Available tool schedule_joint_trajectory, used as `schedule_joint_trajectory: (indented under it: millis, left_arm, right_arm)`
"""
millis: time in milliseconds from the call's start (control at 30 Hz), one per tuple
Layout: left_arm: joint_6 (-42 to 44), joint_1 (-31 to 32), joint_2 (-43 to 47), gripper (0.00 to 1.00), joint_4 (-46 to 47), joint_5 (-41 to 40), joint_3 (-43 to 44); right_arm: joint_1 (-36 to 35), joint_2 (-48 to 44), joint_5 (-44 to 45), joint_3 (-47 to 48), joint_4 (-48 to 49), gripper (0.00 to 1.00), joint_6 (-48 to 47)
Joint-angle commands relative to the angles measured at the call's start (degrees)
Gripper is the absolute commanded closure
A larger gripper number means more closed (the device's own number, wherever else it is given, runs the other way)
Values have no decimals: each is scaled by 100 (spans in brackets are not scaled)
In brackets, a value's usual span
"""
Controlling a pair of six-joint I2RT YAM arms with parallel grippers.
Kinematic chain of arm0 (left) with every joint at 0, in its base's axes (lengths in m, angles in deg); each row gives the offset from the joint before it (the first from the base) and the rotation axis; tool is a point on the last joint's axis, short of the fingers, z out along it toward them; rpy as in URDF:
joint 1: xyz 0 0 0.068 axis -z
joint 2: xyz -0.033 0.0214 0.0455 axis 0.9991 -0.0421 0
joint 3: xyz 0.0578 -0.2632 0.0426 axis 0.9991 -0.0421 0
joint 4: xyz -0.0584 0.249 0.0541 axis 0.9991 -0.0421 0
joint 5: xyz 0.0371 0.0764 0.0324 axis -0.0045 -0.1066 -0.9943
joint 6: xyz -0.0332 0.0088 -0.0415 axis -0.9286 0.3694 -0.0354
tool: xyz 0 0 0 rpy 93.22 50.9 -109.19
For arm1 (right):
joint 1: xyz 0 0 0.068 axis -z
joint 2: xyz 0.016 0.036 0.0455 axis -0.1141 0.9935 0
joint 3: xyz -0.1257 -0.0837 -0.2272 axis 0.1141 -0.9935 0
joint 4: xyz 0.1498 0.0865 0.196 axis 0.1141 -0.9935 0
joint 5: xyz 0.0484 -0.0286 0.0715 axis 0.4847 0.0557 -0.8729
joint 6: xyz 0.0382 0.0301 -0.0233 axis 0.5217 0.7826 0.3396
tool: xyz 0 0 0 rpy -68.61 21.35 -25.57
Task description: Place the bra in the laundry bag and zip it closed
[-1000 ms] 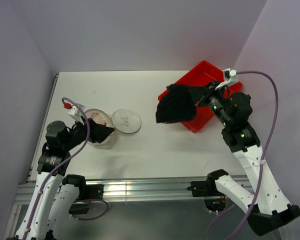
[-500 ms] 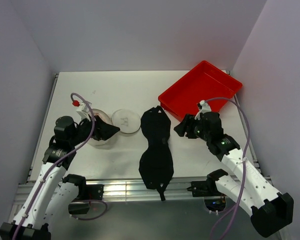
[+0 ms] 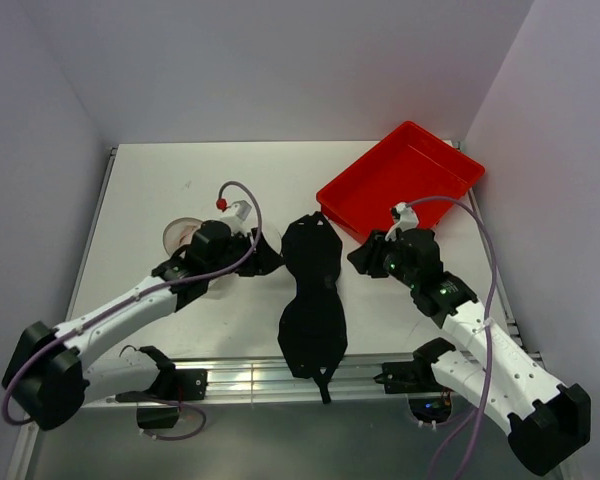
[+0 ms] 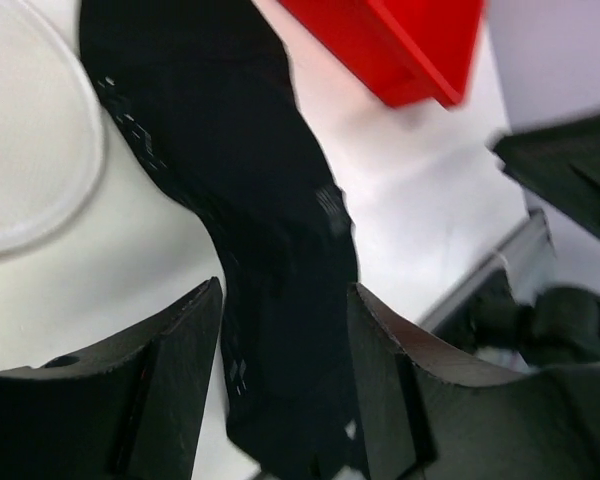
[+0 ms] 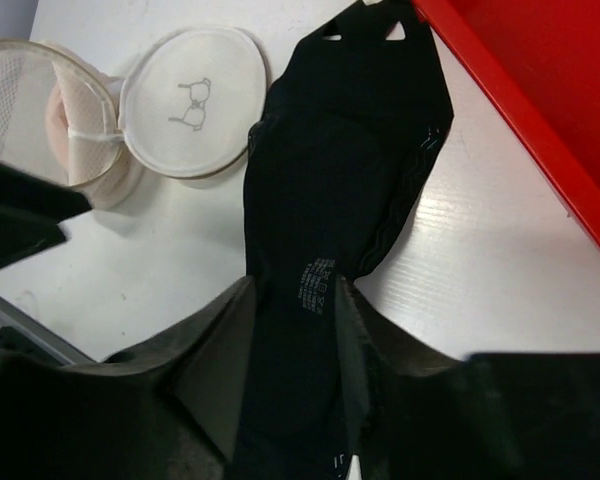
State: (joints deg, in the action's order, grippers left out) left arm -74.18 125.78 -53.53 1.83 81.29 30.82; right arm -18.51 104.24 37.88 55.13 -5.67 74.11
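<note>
A small cylindrical white mesh laundry bag [image 5: 15, 85] is seen standing open towards the left edge of the white table [image 3: 180, 180], with its flat round zip lid [image 5: 195, 100] folded out just beside it, the small dark squiggle mark facing up. The left gripper [image 3: 267, 257] is held above the lid's right side, its jaws parted and empty. A long black fabric bra [image 3: 313, 300] is laid flat at the middle of the table, outside the bag, and its lower end is draped past the near edge. The right gripper [image 3: 360, 258] is poised just beside the bra, jaws apart, nothing grasped. A red rectangular plastic tray [image 3: 400, 185] is set at the far right corner. If the bra is pinched at one end only, it could be dragged off the near edge. The light bag could be tipped by the left arm reaching across it. Loose fabric could be caught in the zip.
</note>
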Motion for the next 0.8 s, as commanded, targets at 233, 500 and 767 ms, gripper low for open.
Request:
schedule_joint_trajectory:
  millis: [233, 500, 767]
  left_arm:
    - [21, 83, -2110, 48, 1231, -1629, 968]
    - [530, 83, -3638, 49, 1083, -1341, 2067]
    - [891, 109, -4501, 50, 670, -1472, 2787]
  right_arm:
    - [-87, -555, 265, -335, 387, 68, 69]
    - [-96, -687, 116, -467, 510, 70, 43]
    - [-96, -757, 133, -493, 484, 70, -80]
